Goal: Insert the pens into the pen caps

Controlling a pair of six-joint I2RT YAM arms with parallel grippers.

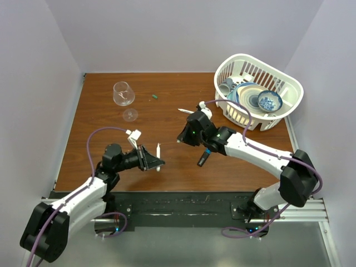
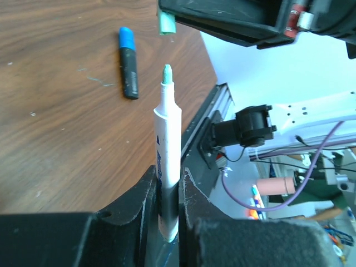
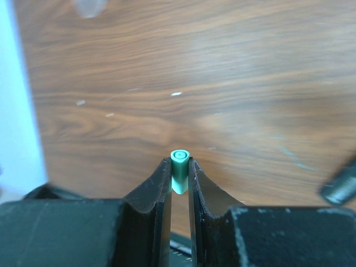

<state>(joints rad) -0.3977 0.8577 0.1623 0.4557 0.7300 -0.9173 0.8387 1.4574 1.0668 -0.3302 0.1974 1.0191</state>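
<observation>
My left gripper [image 1: 157,163] is shut on a white pen [image 2: 167,150] and holds it upright, green tip [image 2: 167,73] up; the pen also shows in the top view [image 1: 158,152]. My right gripper [image 1: 179,139] is shut on a tiny green cap [image 3: 179,166], which hangs just above and beyond the pen tip in the left wrist view [image 2: 166,23]. The black marker [image 1: 203,158] lies on the table with the blue cap [image 2: 126,38] on its end. A second white pen [image 1: 185,111] and a second green cap [image 1: 154,96] lie farther back.
A wine glass [image 1: 123,94] stands at the back left of the brown table [image 1: 100,150]. A white dish rack [image 1: 278,114] with bowls stands at the back right. The marker shows at the right edge of the right wrist view [image 3: 340,186].
</observation>
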